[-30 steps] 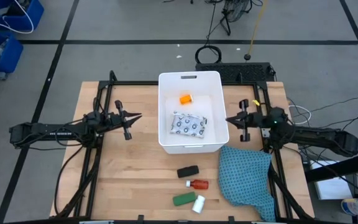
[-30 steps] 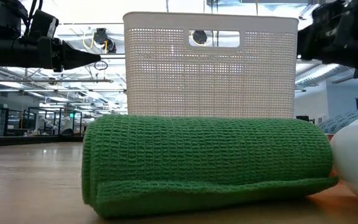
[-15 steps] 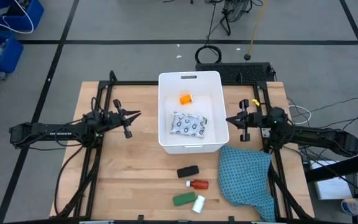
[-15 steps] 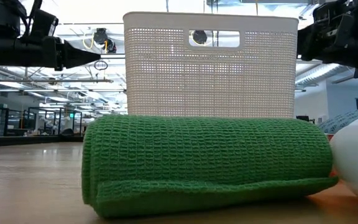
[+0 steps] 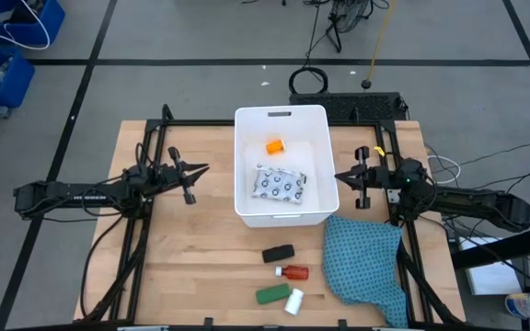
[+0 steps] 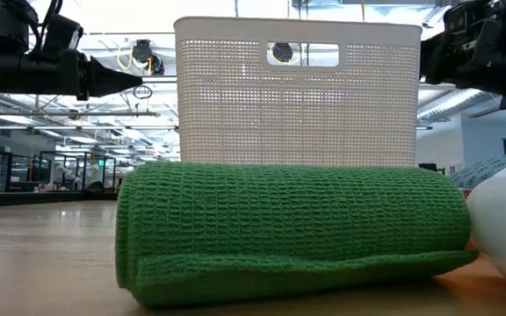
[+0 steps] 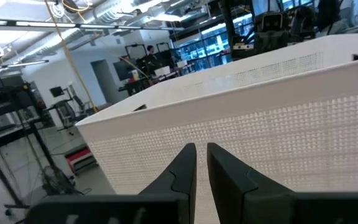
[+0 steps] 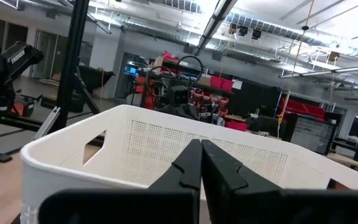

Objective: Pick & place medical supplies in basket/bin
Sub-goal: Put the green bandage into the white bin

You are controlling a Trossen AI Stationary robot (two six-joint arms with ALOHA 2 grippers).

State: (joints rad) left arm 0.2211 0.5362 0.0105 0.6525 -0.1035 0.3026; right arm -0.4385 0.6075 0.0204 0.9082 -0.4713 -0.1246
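Grippers are idling beside your white tub [image 5: 243, 165]: left gripper [image 5: 202, 170] hovering slightly open and right gripper [image 5: 339, 176] hovering pinched together, both empty, with packet [image 5: 280, 184] and orange vial [image 5: 274, 145] lying inside.

A robotics lab or workshop: a wooden table [image 5: 191, 239] on a grey taped floor, blue bins [image 5: 7, 41] nearby, exposed ceiling ducts, equipment racks [image 8: 194, 84] and glass-walled bays behind.

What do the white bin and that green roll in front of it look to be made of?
The bin looks like matte white molded plastic: its walls are a fine perforated grid with a cut-out handle slot. The green roll looks like soft woven fabric, probably an elastic bandage: it shows a waffle-like weave and a loose wrapped edge.
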